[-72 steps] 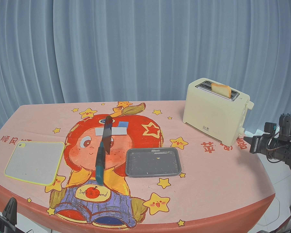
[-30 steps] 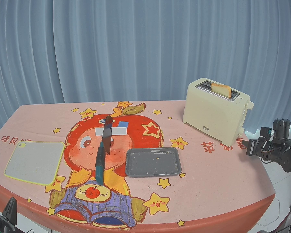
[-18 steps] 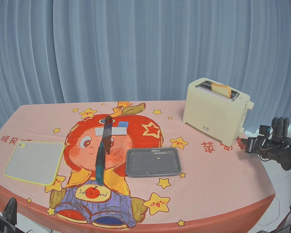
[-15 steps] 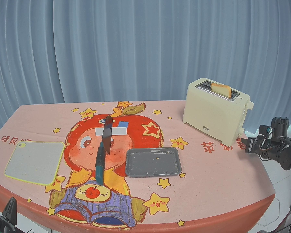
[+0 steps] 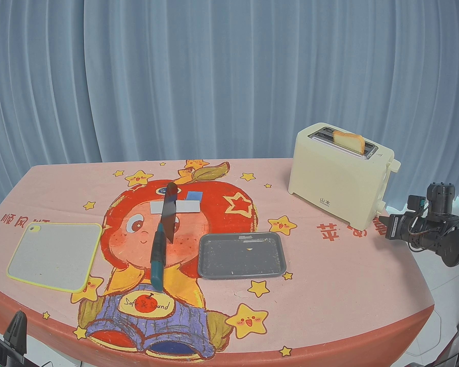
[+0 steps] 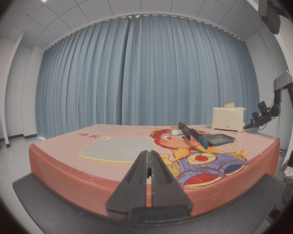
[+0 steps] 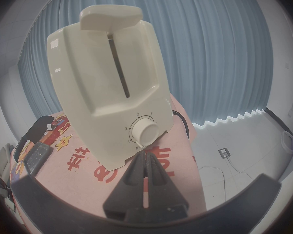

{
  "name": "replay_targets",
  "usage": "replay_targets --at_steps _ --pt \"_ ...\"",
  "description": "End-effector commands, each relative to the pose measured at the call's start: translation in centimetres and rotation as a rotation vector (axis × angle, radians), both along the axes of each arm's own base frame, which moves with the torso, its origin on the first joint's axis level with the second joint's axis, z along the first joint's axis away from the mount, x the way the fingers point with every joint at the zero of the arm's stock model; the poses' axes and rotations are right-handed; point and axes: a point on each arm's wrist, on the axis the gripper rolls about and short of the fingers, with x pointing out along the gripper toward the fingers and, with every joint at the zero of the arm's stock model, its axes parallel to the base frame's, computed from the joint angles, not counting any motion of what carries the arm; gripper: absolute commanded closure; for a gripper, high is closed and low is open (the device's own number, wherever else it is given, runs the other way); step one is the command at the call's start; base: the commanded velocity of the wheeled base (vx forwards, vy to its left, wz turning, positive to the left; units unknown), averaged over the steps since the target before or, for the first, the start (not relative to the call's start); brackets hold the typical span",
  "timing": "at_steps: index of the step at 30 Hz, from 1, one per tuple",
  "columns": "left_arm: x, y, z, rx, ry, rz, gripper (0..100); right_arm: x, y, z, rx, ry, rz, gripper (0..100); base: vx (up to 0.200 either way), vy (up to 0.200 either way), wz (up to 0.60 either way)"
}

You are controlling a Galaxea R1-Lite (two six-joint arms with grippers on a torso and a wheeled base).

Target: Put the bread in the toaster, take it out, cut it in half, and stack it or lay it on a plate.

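Observation:
A cream toaster (image 5: 336, 182) stands at the table's back right, with a bread slice (image 5: 349, 141) sticking up out of its slot. My right gripper (image 5: 384, 221) is shut with nothing in it, just off the toaster's right end and low by the table. In the right wrist view its tips (image 7: 146, 156) sit just below the dial (image 7: 144, 132), and the lever (image 7: 111, 17) is at the top of its slit. The left gripper (image 6: 148, 154) is shut and empty just off the table's front left edge, above table height. A grey tray (image 5: 241, 255) lies mid-table.
A knife (image 5: 161, 236) with a blue handle and dark blade lies left of the tray. A grey cutting board (image 5: 55, 255) with a yellow rim lies at the front left. A white card lies under the knife's blade and a blue one just right of it. A curtain hangs behind the table.
My right gripper has come lower and leftward, closer to the toaster's right end; over the last half second it barely shifted. Bread, knife, tray and board have not moved.

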Motion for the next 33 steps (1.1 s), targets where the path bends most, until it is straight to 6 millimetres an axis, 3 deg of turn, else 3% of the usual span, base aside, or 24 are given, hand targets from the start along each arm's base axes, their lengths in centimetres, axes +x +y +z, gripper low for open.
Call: replay_targets --at_steps 1,33 --pt "0.01 0.00 -0.52 0.001 0.001 0.002 100 0.00 0.05 0.17 0.000 -0.006 0.002 100 0.000 0.000 0.00" --pt "0.01 0.00 -0.52 -0.001 0.001 0.002 100 -0.20 0.67 0.75 -0.020 -0.072 -0.010 100 0.000 0.000 0.00"
